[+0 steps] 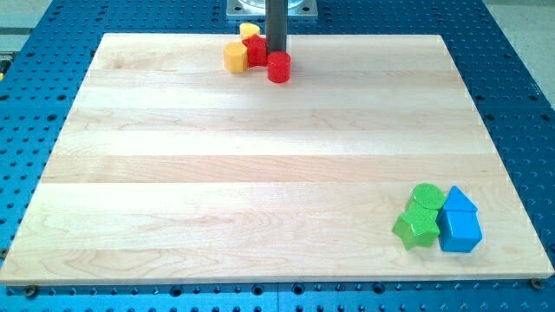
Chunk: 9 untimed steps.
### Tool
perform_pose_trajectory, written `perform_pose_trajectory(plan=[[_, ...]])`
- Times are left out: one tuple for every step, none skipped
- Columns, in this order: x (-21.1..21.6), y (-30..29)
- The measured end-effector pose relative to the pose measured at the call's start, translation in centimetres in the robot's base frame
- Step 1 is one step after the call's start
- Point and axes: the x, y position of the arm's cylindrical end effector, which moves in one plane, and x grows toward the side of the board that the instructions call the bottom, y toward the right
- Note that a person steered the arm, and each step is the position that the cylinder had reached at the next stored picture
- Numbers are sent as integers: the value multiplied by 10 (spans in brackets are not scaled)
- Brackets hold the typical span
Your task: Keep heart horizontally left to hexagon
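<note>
My dark rod comes down at the view's top centre, and my tip [276, 54] rests among a small cluster of blocks. A yellow hexagon-like block [235, 57] lies just left of the tip. A red block [257, 49], its shape unclear, sits between that block and the rod. A red cylinder [278, 67] touches the tip from below. A small yellow block [250, 31], possibly the heart, shows behind the red block, partly hidden.
At the view's bottom right stands a second cluster: a green round block [426, 195], a green star [415, 228], a blue pointed block [458, 201] and a blue cube [460, 231]. The wooden board [260, 173] lies on a blue perforated table.
</note>
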Motion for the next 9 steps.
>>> perform_pose_trajectory(plan=[[-34, 12], [-57, 7], [-56, -8], [-57, -45], [-55, -100], [-44, -121], [-44, -51], [-22, -82], [2, -119]])
